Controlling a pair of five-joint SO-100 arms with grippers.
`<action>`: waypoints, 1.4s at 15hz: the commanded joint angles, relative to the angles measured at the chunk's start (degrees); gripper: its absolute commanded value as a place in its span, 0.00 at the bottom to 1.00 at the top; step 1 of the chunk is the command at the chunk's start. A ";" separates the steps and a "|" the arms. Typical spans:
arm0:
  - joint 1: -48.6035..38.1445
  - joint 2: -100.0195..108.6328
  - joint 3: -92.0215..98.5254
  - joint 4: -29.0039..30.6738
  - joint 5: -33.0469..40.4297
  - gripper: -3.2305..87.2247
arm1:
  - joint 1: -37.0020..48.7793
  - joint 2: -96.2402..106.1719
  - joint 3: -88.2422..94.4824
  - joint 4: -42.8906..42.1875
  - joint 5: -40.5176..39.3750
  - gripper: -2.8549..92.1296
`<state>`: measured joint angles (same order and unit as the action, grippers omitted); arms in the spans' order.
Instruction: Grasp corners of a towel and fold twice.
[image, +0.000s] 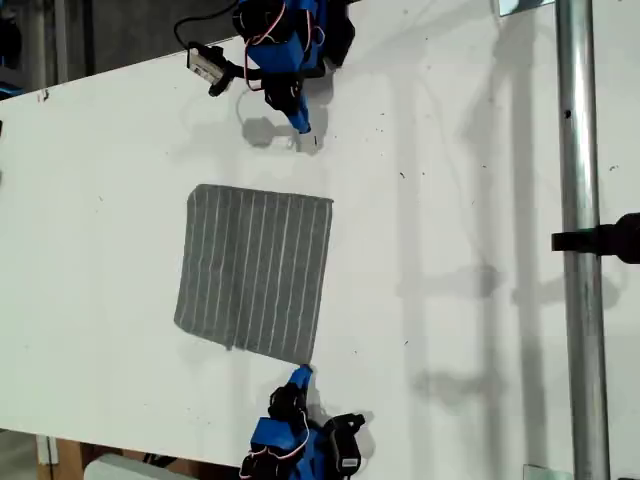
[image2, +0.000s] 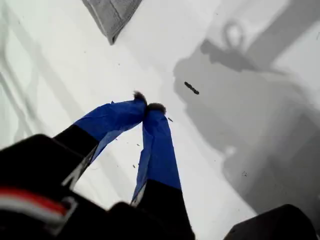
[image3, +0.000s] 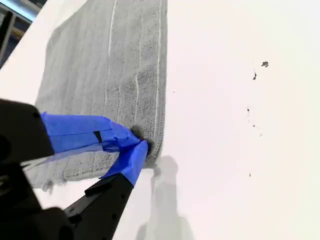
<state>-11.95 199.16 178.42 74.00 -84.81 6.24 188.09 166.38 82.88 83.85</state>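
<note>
Jaws together on both; my second gripper at towel corner, my first gripper apart.

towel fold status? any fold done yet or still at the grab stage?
No fold visible: the towel lies flat on the table. In hand: my second gripper sits closed at one corner, though whether it pinches the cloth is unclear. My first gripper is shut short of its corner. Both folds remain.

The exterior view is looking straight down from high over the white table. Each wrist view is looking closely along its own blue-taped gripper, and all three are sharing the grey striped towel.
</note>
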 joint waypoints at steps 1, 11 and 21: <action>0.35 0.09 0.26 0.09 -2.29 0.01 | -1.32 0.26 -1.41 0.97 1.05 0.03; 8.00 -56.51 -52.38 8.96 0.53 0.00 | -4.75 -68.20 -54.49 -8.96 -19.16 0.03; 13.62 -72.42 -75.23 21.01 12.22 0.36 | -2.99 -102.13 -85.17 -2.37 -49.04 0.44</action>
<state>1.58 125.68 105.91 94.39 -73.21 1.58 86.75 84.20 79.98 36.83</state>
